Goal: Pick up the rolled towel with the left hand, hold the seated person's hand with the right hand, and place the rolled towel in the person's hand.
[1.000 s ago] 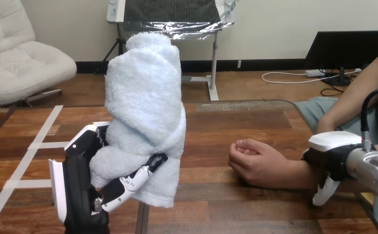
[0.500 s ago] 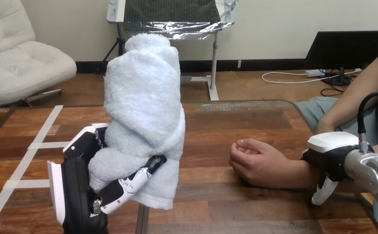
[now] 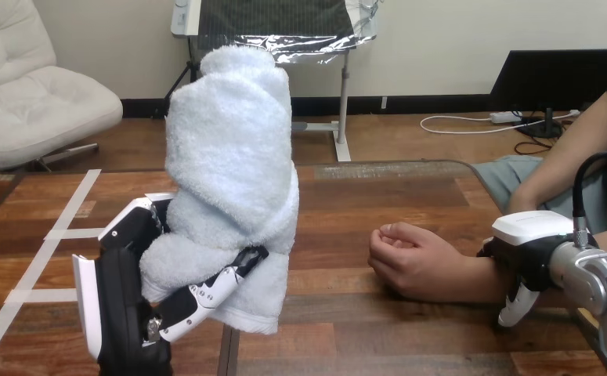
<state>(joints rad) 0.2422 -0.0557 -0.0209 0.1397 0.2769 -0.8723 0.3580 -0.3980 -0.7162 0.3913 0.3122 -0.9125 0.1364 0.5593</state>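
1. The left hand (image 3: pixel 128 305), at the lower left of the frame, is clenched round the lower part of the towel (image 3: pixel 233 157), which seems lifted off the surface (image 3: pixel 378 196), left of centre.
2. The towel stands nearly upright. Its long axis runs bottom to top, its top end points at the frame's upper edge, and a loose fold hangs at the bottom.
3. The right hand (image 3: pixel 529 239) sits over the person's wrist at the right edge; whether it grips cannot be told. The person's hand (image 3: pixel 410 254) rests on the surface at centre right, loosely curled and well apart from the towel.
4. The step in hand looks like the right hand taking hold of the person's wrist. It would go best done gently, closing the right hand round the wrist, and keeping the towel held still.
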